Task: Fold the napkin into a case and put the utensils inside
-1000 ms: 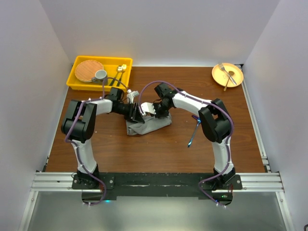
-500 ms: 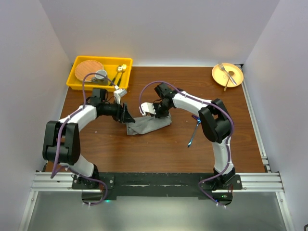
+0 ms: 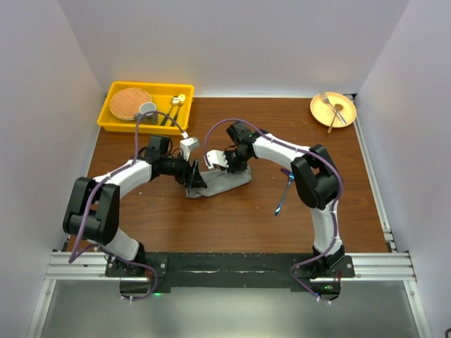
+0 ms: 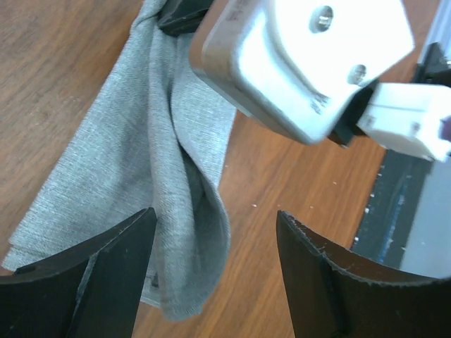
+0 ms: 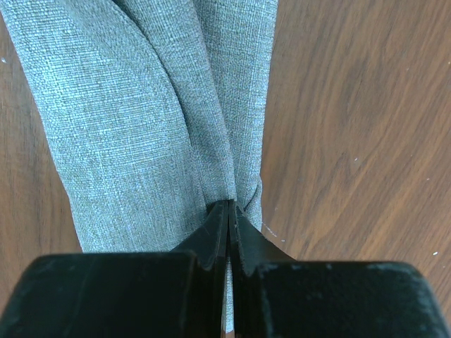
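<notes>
Nearest, on the right, the blue-handled utensils (image 3: 283,193) lie on the tabletop (image 3: 232,218) beside the right arm (image 3: 313,179), the closer one to them. Left of them the napkin (image 3: 227,182) is a narrow strip, long axis running left-near to right-far. The left end effector (image 3: 196,179) straddles its left end, released; farther, the right end effector (image 5: 229,211) is clenched on a cloth fold

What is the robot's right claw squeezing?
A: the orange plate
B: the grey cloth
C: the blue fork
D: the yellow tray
B: in the right wrist view, the right gripper is shut tight on a bunched fold of the grey cloth.
</notes>
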